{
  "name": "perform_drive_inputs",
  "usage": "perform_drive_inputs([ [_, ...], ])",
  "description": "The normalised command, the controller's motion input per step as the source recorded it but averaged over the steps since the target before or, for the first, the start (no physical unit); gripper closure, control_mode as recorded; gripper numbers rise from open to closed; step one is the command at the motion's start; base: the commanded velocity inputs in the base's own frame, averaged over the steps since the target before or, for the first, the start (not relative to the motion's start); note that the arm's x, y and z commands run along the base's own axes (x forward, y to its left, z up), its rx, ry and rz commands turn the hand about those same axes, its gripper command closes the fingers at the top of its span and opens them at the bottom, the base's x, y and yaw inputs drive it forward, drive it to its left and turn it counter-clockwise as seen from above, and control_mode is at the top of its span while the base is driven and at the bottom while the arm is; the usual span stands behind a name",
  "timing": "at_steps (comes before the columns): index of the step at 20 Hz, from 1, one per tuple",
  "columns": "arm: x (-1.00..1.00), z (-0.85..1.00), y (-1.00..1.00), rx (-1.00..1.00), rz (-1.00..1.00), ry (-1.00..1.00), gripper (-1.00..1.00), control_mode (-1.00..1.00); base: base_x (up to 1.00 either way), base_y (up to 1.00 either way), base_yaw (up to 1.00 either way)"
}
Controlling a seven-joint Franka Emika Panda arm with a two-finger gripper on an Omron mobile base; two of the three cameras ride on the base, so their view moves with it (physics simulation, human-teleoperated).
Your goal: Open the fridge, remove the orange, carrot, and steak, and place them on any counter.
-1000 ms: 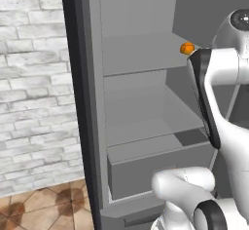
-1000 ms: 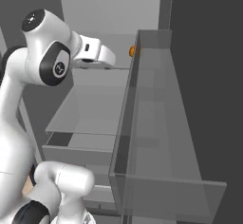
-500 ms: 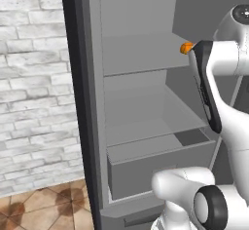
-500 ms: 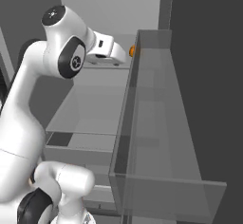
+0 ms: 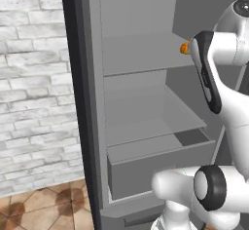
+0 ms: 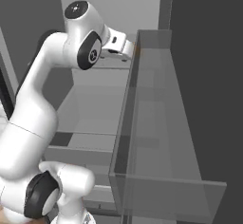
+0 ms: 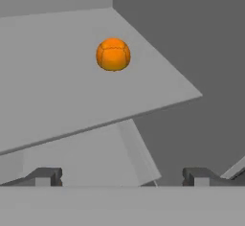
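The fridge (image 5: pixel 82 102) stands open, its light grey shelves and a drawer (image 5: pixel 146 168) showing. The orange (image 7: pixel 113 54) sits on an upper shelf (image 7: pixel 52 91), near the shelf's right rear corner in the hand view. It peeks out as a bright spot (image 5: pixel 184 48) beside my forearm in the left base view. My gripper (image 7: pixel 123 178) is open, short of the orange and just below the shelf's front edge, with nothing between its fingertips (image 7: pixel 46 176). The carrot, the steak and the counter are out of view.
The open fridge door (image 6: pixel 209 76) stands on the right, and its translucent door bin (image 6: pixel 152 137) reaches close to my hand (image 6: pixel 117 43). A white brick wall (image 5: pixel 34 87) and a tiled floor (image 5: pixel 44 207) lie left of the fridge.
My arm has raised its elbow and pushed the hand further in along the upper shelf, towards the orange. The orange has stayed put and the jaws remain open.
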Motion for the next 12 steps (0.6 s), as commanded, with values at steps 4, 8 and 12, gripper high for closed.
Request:
perform_drive_inputs([
  [4, 0.46, -0.01, 0.0, 0.0, 0.0, 0.0, -1.0, -1.0, 0.0, 0.0, 0.0],
  [8, 0.4, -0.06, -0.09, 0.0, 0.0, 0.03, -1.0, -1.0, 0.0, 0.0, 0.0],
  [12, 0.43, -0.15, -0.05, 0.0, 0.0, 0.04, -1.0, -1.0, 0.0, 0.0, 0.0],
])
